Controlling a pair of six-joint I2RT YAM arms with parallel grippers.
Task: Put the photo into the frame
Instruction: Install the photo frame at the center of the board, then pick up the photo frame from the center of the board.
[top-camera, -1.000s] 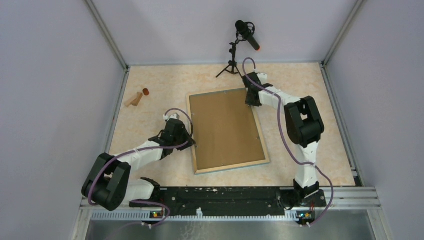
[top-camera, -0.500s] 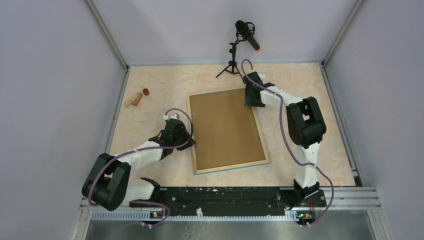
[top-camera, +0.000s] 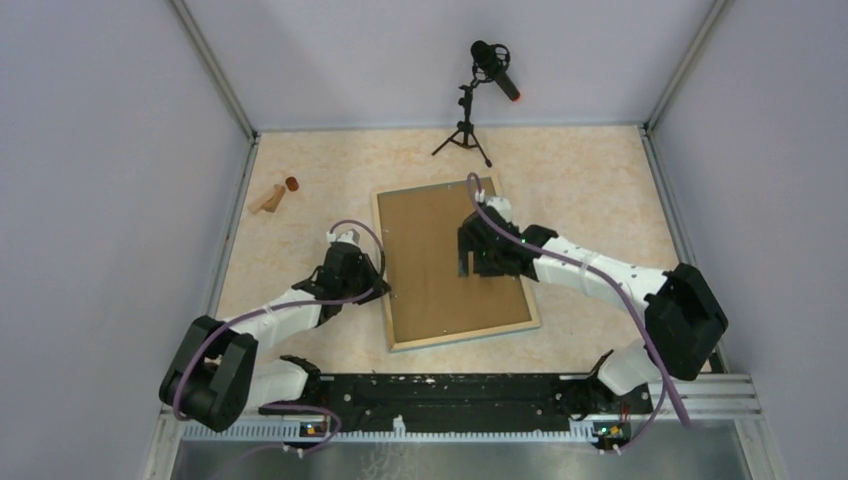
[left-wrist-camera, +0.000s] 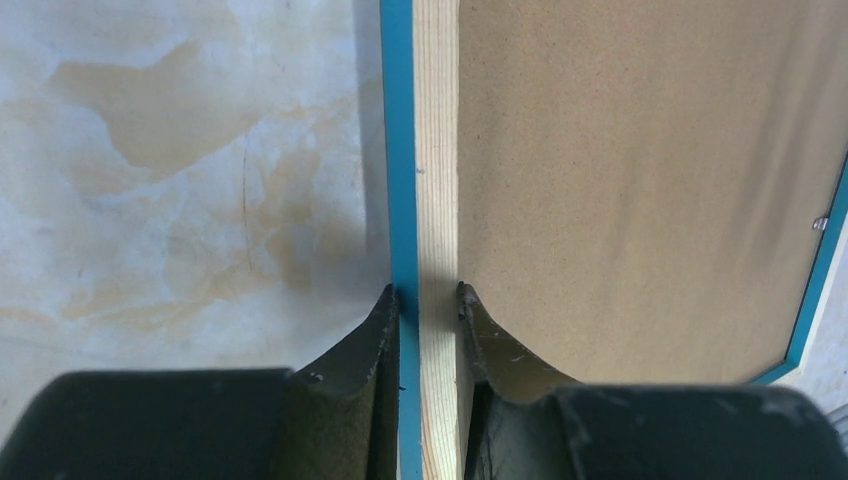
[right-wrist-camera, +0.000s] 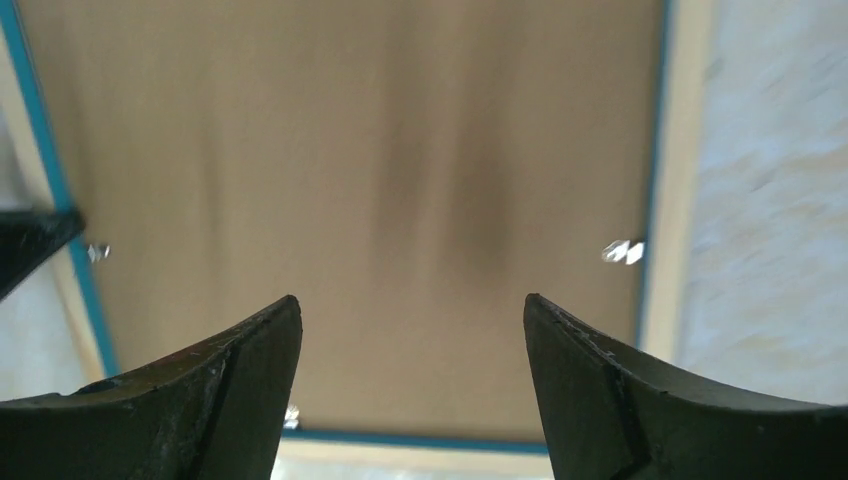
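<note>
Two arms work on one frame (top-camera: 463, 333), which lies face down near the middle of the desk (top-camera: 600, 180), turned slightly out of square with the desk edges.

**Contents of the frame**
- A brown backing board (top-camera: 430, 275) fills the opening and looks flat, inside the wooden rim on all four sides.
- The photo is not visible in any view. It may lie beneath the board, but this cannot be confirmed.
- Small metal tabs (right-wrist-camera: 620, 250) show at the inner edge of the rim on both long sides. Their position over the board is too blurred to tell.

**State of the fingers**
- The left fingers (left-wrist-camera: 378, 335) pinch the left rail of the frame, one tip on the blue outer face and one on the inner edge against the board.
- The right fingers (right-wrist-camera: 240, 370) are spread wide and hold nothing. They hang over the board, towards its right half, apart from the rim.

**Step in hand (judgement)**
With the board seated, the task appears to be at the closing stage: the left arm steadies the frame while the right arm is free to act on the board.

**Next move (judgement)**
1. Open the left fingers to let go of the frame.
2. Bring the right fingers down squarely on the board, or to a tab, and secure the board.

A microphone on a tripod (top-camera: 478, 100) stands well beyond the frame.
</note>
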